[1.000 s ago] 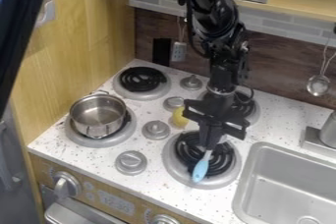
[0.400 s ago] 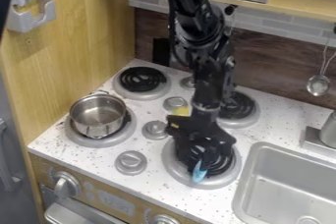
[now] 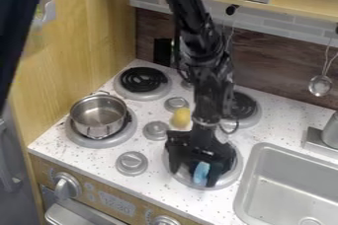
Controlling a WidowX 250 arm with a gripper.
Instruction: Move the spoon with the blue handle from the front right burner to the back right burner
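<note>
- Hanging low over the burner (image 3: pixel 190 182) by the sink (image 3: pixel 290 184), hand (image 3: pixel 196 169) is standing open, fingers apart.
- Blue utensil (image 3: pixel 201 172) is showing btwn them, over same burner.
- Pot (image 3: pixel 99 113) is sitting on front L burner (image 3: pixel 78 137).

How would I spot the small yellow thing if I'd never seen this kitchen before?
Start with the white speckled stovetop and its black coil burners. Look near its middle, beside the round grey knobs and left of the black robot arm. The small yellow thing there is rounded and smooth-looking, and its bright color sets it apart from those grey knobs.
</note>
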